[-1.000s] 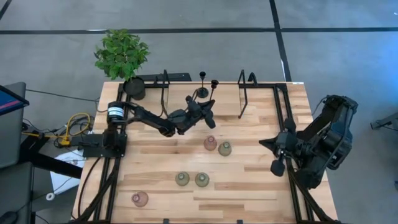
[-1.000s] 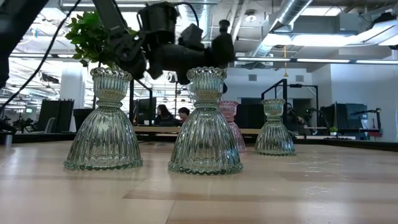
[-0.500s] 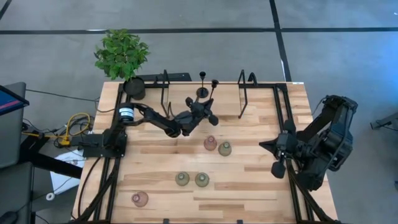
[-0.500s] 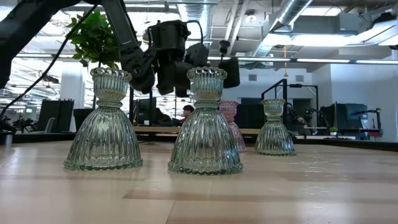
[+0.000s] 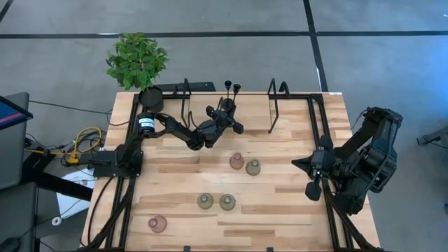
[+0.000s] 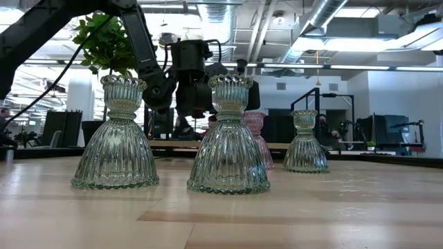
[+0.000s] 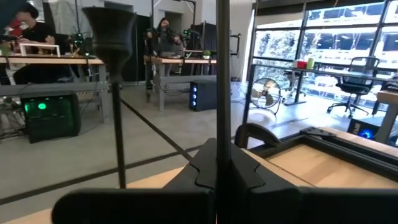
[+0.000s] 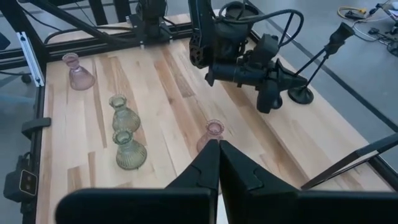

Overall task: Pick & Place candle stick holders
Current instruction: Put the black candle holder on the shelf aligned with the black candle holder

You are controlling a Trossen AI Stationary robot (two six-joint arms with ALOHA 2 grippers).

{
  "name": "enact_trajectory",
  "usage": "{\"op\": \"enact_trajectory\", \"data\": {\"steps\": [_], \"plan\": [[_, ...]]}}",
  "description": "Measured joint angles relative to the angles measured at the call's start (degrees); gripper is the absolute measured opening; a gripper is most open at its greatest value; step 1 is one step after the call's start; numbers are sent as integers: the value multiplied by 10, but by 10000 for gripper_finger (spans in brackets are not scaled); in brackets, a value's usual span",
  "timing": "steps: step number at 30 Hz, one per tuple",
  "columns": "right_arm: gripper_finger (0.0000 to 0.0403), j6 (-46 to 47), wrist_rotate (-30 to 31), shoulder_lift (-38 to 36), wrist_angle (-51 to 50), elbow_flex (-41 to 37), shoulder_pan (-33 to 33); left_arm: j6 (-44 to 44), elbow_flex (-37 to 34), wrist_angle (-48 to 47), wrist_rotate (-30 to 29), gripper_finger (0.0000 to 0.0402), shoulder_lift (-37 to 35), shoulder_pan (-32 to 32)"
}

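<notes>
Over the last second the left gripper (image 5: 227,112) has pushed toward the back edge of the wooden table (image 5: 294,210), carrying one thin black candle stick holder (image 5: 236,89) with it, so its cup top now sits close beside that of the second thin black candle stick holder (image 5: 227,85), whose round base stands on the boards. In the left wrist view the fingers (image 7: 205,168) are pinched tight on the carried holder's stem, with the other stem upright just beside. Nothing else has shifted: a pink glass bell holder (image 5: 236,161) and an olive-green glass bell holder (image 5: 253,167) sit side by side mid-table, two more olive ones (image 5: 215,202) stand nearer the front, and another pink one (image 5: 157,224) is near the front left corner. At the right edge, the right gripper (image 5: 311,187) waits, its fingers (image 8: 214,165) pressed together on nothing.
</notes>
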Motion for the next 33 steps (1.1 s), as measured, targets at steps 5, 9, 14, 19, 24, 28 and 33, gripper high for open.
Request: {"op": "enact_trajectory", "data": {"steps": [5, 9, 14, 19, 24, 28, 33], "plan": [[0, 0, 1, 0, 1, 0, 0, 0, 0, 0, 0, 6, 0, 11], [0, 0, 2, 0, 1, 0, -5, 0, 0, -3, 1, 6, 0, 16], [0, 0, 2, 0, 1, 0, -9, -1, 0, -16, 13, 6, 0, 20], [0, 0, 2, 0, 2, 0, -9, -1, 0, -30, 13, 16, 0, 20], [0, 0, 2, 0, 6, 0, -9, -1, 0, -32, 14, 12, 0, 20], [0, 0, 2, 0, 8, 0, -9, -3, 0, -35, 14, 7, 0, 20], [0, 0, 2, 0, 10, 0, -9, -3, 0, -35, 14, 8, 0, 20]]}}
